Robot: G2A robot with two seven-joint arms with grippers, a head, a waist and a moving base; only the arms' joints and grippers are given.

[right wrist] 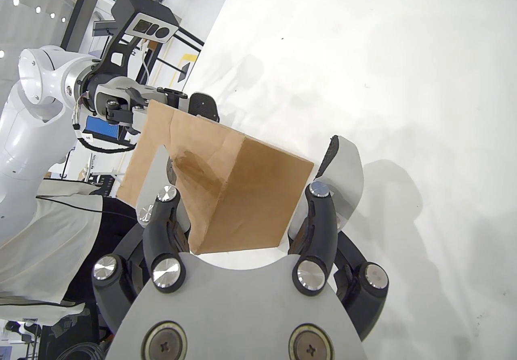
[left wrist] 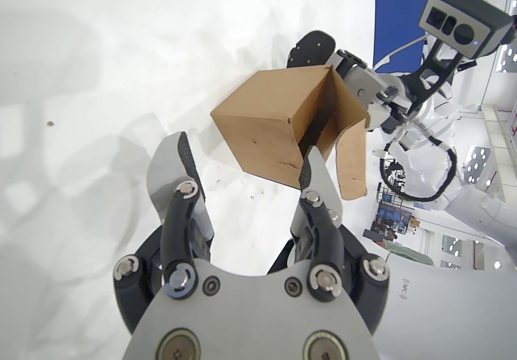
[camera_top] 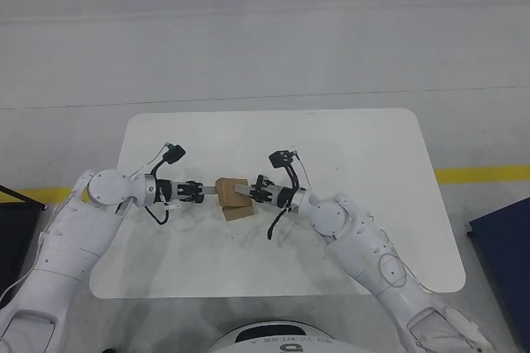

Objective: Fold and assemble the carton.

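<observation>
carton (left wrist: 262, 123) light, crush-prone | R tool (right wrist: 248, 153) pinches it | L tool (left wrist: 247, 143) spread | best grip near creases, not flaps

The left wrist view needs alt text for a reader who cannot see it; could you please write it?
A brown carton, one flap hanging loose, is gripped at its far end by the right gripper over the white table. The open left gripper faces it from the near side.
</observation>
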